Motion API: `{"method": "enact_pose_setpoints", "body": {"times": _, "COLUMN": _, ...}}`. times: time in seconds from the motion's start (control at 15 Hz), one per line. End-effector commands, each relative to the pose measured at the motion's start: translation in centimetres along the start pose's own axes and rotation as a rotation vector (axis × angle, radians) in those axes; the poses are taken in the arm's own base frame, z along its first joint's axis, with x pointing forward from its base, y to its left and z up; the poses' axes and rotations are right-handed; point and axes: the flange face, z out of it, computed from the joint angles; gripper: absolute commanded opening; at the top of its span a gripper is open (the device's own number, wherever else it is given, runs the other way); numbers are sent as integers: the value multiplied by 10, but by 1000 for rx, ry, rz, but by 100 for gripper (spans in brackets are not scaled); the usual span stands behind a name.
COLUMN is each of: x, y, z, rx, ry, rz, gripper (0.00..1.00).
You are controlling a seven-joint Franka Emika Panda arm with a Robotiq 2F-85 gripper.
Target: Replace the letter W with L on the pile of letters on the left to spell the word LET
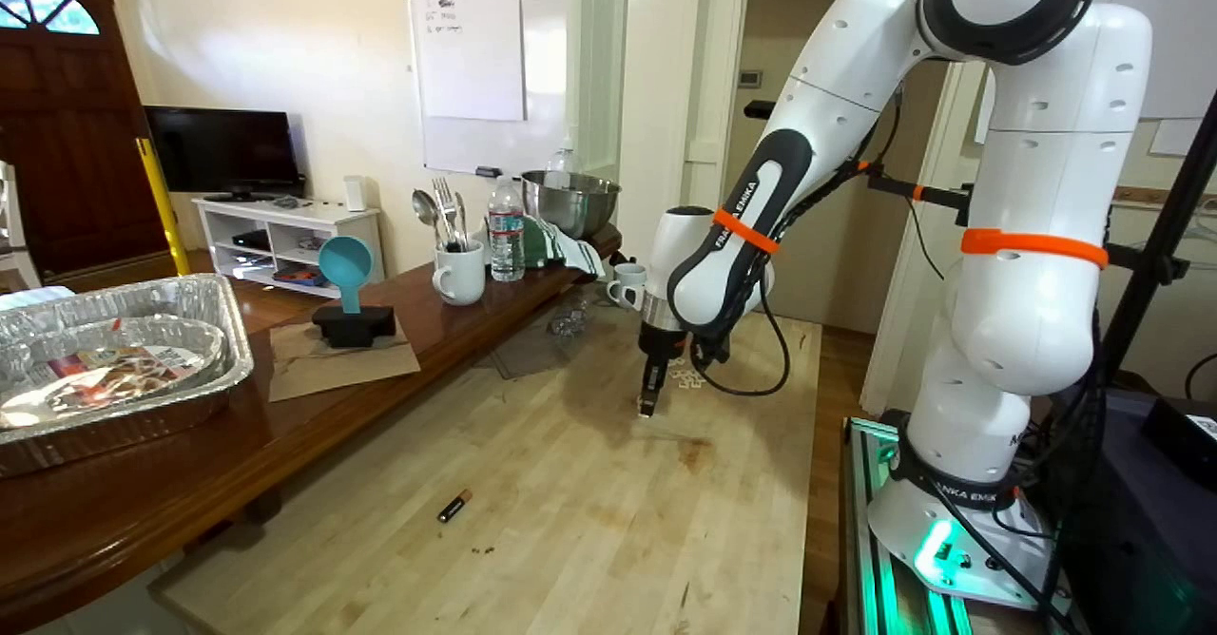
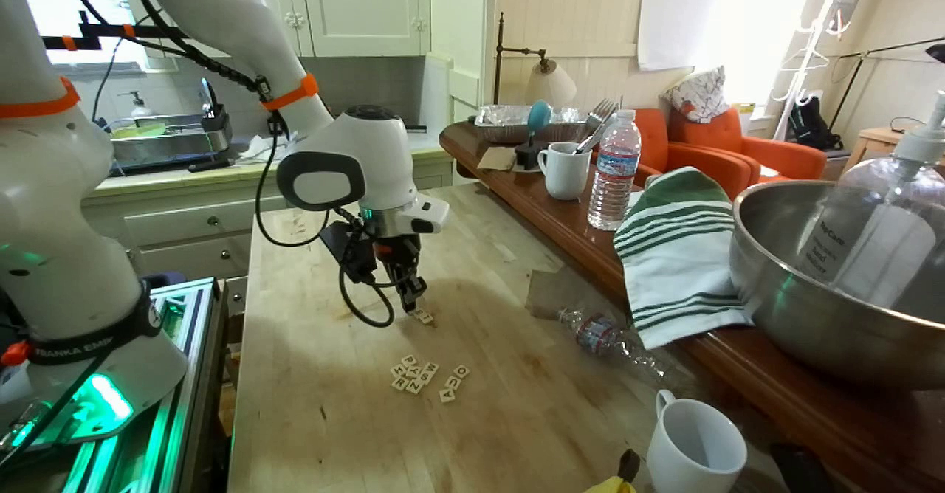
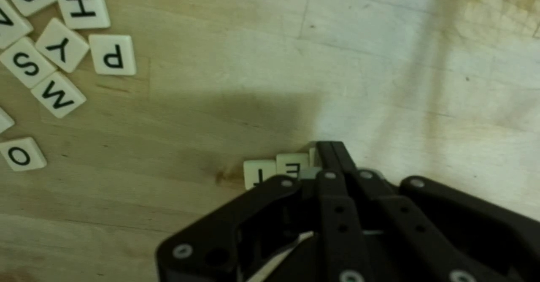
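Note:
In the wrist view my gripper [image 3: 330, 143] is shut, its fingertips pressed together with nothing between them. It reaches down to the table beside a short row of letter tiles. The T tile [image 3: 254, 171] and the E tile [image 3: 291, 160] sit side by side, partly covered by the gripper. A third tile [image 3: 312, 157] shows only a sliver next to the E, against the fingers; its letter is hidden. I cannot read an L anywhere. The W tile [image 3: 58, 94] lies at the edge of the letter pile, also visible in an exterior view [image 2: 430, 369].
Other pile tiles include P [image 3: 112, 55] and H [image 3: 82, 5]; an O tile [image 3: 22, 154] lies apart. A crumpled bottle [image 2: 616, 342], a white mug [image 2: 698, 441] and a battery [image 1: 454, 506] are on the table. A raised wooden counter [image 1: 456, 331] runs along one side.

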Motion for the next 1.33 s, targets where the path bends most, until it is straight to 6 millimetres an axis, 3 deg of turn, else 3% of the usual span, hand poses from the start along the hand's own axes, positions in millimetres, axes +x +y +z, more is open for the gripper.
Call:
{"method": "enact_pose_setpoints", "body": {"times": 0.0, "x": -2, "y": 1, "z": 8, "rx": -2, "ry": 4, "rz": 18, "gripper": 0}}
{"method": "enact_pose_setpoints", "body": {"times": 0.53, "x": -1, "y": 0, "z": 6, "rx": 0, "ry": 9, "rz": 22, "gripper": 0}}
{"method": "enact_pose_setpoints", "body": {"times": 1.27, "x": 7, "y": -1, "z": -12, "rx": 9, "ry": 34, "rz": 18, "gripper": 0}}
